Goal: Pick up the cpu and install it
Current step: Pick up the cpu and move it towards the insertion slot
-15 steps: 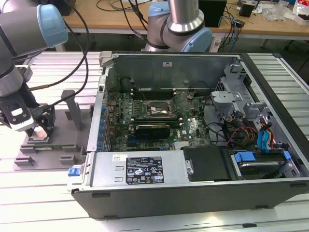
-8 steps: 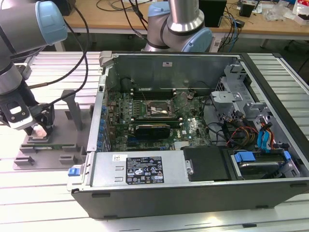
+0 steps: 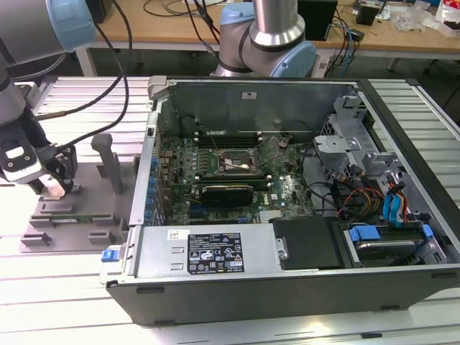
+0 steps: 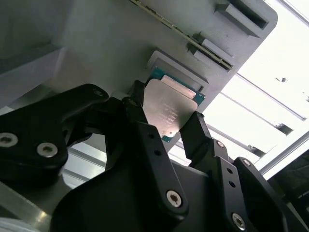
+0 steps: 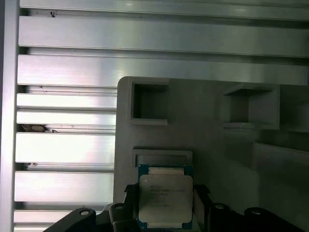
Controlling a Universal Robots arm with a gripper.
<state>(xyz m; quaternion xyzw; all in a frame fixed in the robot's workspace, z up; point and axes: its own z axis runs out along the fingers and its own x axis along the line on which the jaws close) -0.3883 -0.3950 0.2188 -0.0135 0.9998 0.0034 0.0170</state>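
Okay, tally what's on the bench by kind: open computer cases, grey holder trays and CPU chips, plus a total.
Computer case: 1
Grey tray: 1
cpu: 1
Total: 3
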